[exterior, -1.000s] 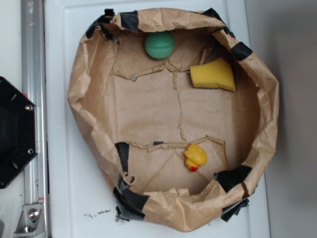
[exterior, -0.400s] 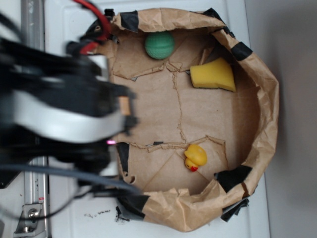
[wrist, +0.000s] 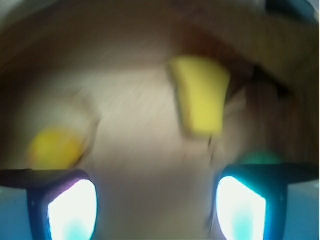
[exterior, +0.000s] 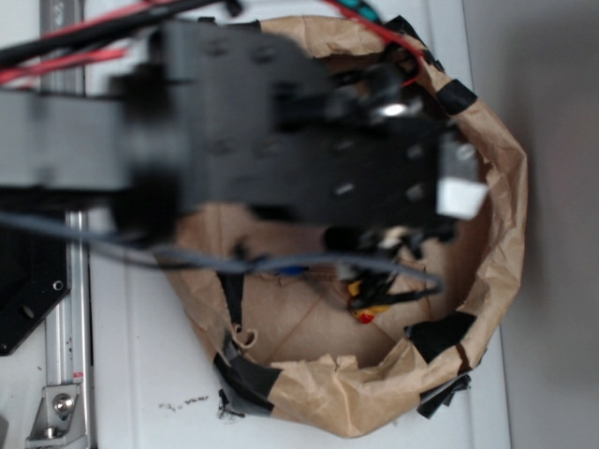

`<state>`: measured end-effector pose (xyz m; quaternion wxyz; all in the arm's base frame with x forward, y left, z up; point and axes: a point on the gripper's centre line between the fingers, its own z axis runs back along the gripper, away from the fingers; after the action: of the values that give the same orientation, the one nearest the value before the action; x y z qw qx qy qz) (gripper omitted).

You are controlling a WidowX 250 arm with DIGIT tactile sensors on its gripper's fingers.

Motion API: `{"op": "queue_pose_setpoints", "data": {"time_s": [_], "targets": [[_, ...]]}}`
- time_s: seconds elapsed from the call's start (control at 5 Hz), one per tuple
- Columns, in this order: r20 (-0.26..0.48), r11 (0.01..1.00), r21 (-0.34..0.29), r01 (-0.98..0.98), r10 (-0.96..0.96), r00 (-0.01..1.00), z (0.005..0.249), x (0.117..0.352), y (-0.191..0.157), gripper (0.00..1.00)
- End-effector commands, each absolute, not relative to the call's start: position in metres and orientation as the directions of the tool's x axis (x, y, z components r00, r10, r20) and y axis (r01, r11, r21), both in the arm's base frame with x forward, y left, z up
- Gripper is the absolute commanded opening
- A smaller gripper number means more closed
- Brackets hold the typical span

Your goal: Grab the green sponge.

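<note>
We are now hovering over crumpled brown paper basin point(exterior: 505, 215); a second ago arm was over its left side. Black gripper point(wrist: 155, 210) hanging released, nothing between jaws. Round green sponge point(wrist: 260, 158) peeking behind right finger, right of yellow foam wedge point(wrist: 200, 97). Blurred yellow rubber duck point(wrist: 54, 147) at left. Sponge not yet grabbed.

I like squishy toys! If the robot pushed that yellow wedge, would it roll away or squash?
It probably won't roll: the yellow wedge shows flat sides and corners, so it should slide on the paper. It looks like foam, so it's likely light and squashy, though the picture is blurry.
</note>
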<state>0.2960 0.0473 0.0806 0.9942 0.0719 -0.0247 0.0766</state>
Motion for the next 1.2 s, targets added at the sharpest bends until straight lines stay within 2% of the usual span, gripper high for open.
{"op": "queue_pose_setpoints", "data": {"time_s": [0.0, 0.2, 0.4, 0.6, 1.0], "targets": [[0.056, 0.975, 0.186, -0.124, 0.116, 0.992, 0.065, 0.315, 0.081, 1.0], [0.001, 0.953, 0.263, -0.152, 0.157, 0.988, 0.049, 0.309, 0.1, 1.0], [-0.067, 0.949, 0.275, -0.152, 0.176, 0.982, 0.028, 0.315, 0.111, 1.0], [-0.08, 0.948, 0.242, -0.208, 0.233, 0.969, 0.024, 0.315, 0.111, 0.0], [-0.082, 0.949, 0.21, -0.234, 0.255, 0.963, 0.026, 0.312, 0.113, 0.0]]}}
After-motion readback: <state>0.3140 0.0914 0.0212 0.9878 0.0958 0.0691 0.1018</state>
